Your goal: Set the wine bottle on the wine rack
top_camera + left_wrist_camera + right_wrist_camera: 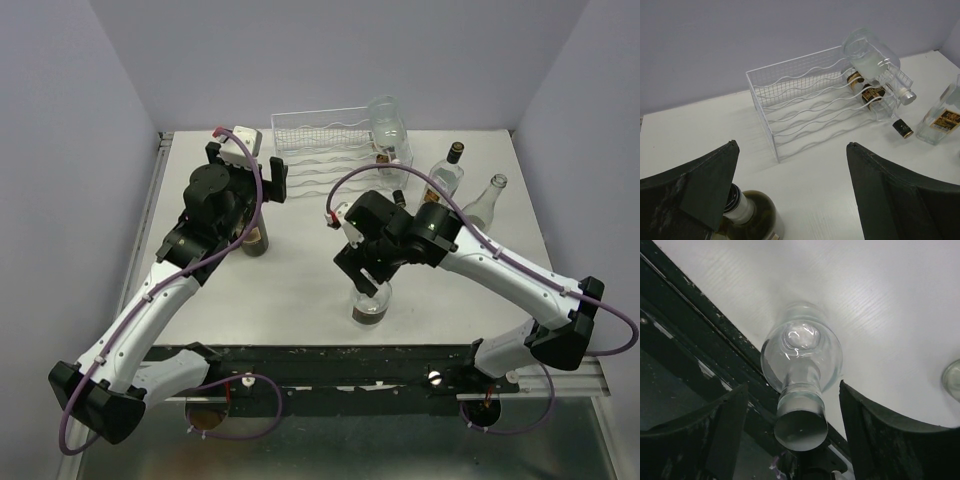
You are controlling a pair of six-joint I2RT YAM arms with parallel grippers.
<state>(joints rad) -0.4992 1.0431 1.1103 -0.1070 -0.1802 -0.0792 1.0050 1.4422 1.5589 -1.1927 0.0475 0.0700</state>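
Though right arm (420,235) half-hides clear bottle (800,347) from above, right tool (793,390) gapes around neck; left tool (791,144) wide.

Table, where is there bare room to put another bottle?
Bare table lies in the middle, between the dark bottle on the left and the clear bottle under the right hand, in front of the wine rack. Crowded: the rack's right end, by a black-capped bottle and a slim bottle.
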